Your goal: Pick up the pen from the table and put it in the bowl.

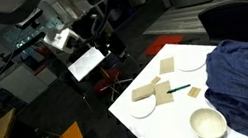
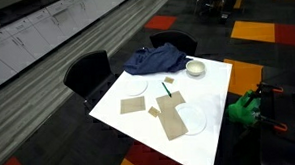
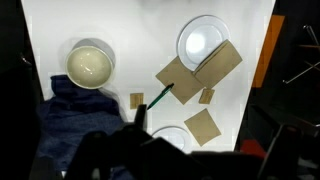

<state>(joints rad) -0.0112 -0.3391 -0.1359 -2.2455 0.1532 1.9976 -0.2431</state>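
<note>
White worktop (image 3: 120, 25), green pen (image 3: 160, 98) lying beside tan cardboard pieces (image 3: 180, 80), cream bowl (image 3: 90, 65) just beside blue cloth (image 3: 70, 130), jaws blurred, spread wide open

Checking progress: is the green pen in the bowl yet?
Out: the thin green pen lies on the white table, apart from the empty round cream bowl.

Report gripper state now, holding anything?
Gripper: fully open; thin green pen lies on the white rectangular table, not held.
</note>
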